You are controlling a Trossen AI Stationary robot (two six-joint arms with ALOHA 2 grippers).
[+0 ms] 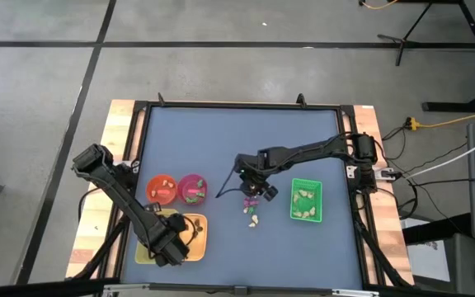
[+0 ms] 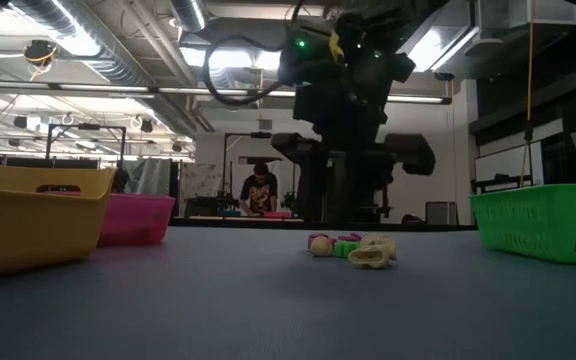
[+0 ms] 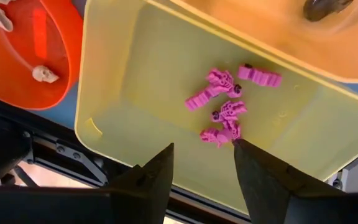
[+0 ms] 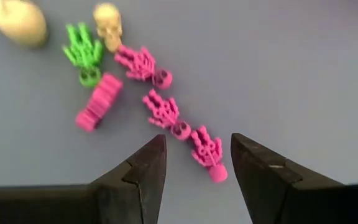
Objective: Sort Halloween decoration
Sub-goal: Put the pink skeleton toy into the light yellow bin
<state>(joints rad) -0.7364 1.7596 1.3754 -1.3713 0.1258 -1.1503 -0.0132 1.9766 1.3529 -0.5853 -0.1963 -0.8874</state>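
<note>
Flanking the trinkets (image 1: 252,213): pink bowl (image 1: 192,189), green tray (image 1: 307,200); both grippers' jaws apart

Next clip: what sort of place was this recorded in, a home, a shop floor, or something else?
Most likely a robotics lab or workshop. The low view shows exposed ceiling ducts and strip lights and a person at a distant workbench; the high view shows a bare concrete floor with loose yellow cables.

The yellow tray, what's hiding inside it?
Inside the yellow tray lie several little magenta skeleton trinkets bunched together, with the open left gripper above them. One corner sits under the arm, so anything there is covered.
</note>
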